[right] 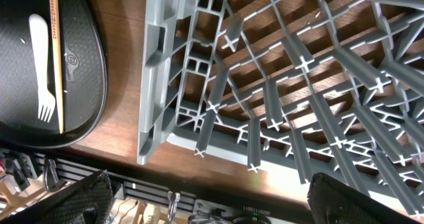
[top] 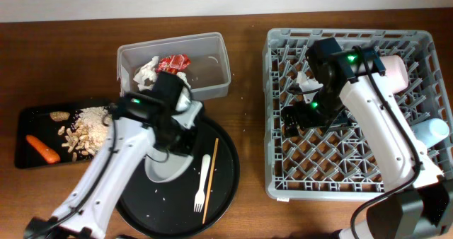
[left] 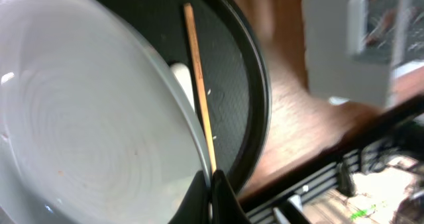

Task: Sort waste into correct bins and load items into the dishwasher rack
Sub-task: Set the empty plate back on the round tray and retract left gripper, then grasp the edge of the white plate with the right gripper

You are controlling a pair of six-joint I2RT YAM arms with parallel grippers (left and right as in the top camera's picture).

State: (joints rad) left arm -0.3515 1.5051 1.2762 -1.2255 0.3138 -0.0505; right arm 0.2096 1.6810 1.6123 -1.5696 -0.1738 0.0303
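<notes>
Well, overhead, the white plate [top: 166,170] is held above the round black tray [top: 226,175] at my left pincer [top: 182,143], with the dishwasher rack [top: 274,154] off to its right. Left wrist: that pincer looks pinched on the plate's rim, the chopstick [left: 199,91] lying lengthwise alongside. Right wrist: my right pincer [right: 211,184] is spread over the rack. I see a printed number on a label at the bottom of that view.

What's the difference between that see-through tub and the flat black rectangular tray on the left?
The clear tub is see-through with tall walls; the black tray is opaque and shallow. The tub holds crumpled tissue and a red wrapper; the tray holds a carrot piece, nut shells and crumbs. Both are rectangular with a similar footprint.
</notes>
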